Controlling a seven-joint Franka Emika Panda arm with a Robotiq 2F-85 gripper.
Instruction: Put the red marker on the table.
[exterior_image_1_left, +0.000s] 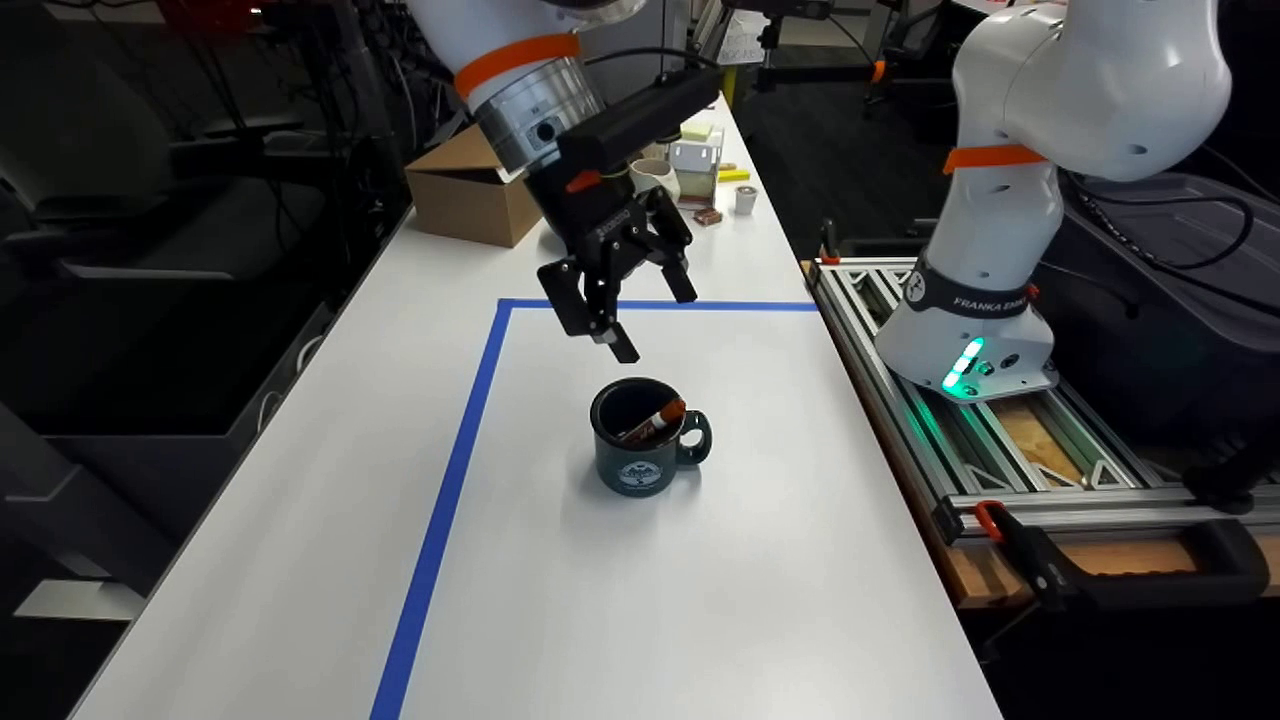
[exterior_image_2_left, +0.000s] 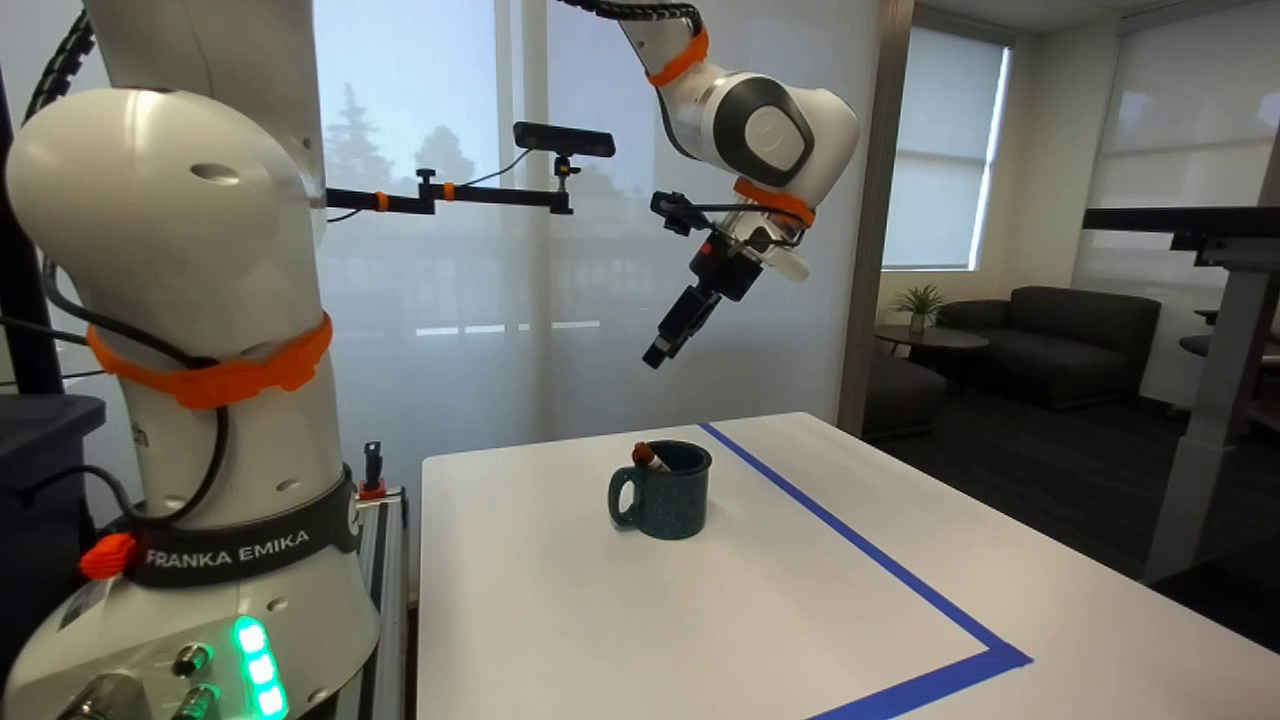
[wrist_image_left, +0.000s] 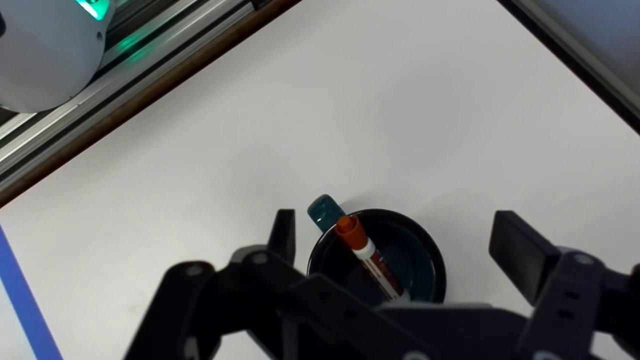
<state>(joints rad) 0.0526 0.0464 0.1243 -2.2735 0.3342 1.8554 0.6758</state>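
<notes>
1. Far left in the wrist view, blue tape (wrist_image_left: 27, 300) runs along the white worktop (wrist_image_left: 400, 125)
2. Next, one fingertip (wrist_image_left: 283, 235) of the claw (wrist_image_left: 403, 244) hangs to the left of the dark mug (wrist_image_left: 421, 260) and its handle (wrist_image_left: 325, 212); the claw is spread wide and grips nothing
3. In the middle, the red marker (wrist_image_left: 373, 260) leans inside the mug, its cap (wrist_image_left: 351, 232) jutting past the rim (wrist_image_left: 438, 254) on the handle side, so it is not yet on the worktop
4. To the right hangs the opposite fingertip (wrist_image_left: 522, 255); both exterior views show the claw tilted, higher than the mug and apart from it
5. The step in hand seems to be the approach, ahead of any grasp
6. The next move probably calls for lowering the claw until its fingers straddle the cap; the marker slants across the line between them, so turning the claw may help
7. Closing on the cap alone, clear of the rim, should allow a lift and a laying-down on the worktop
</notes>
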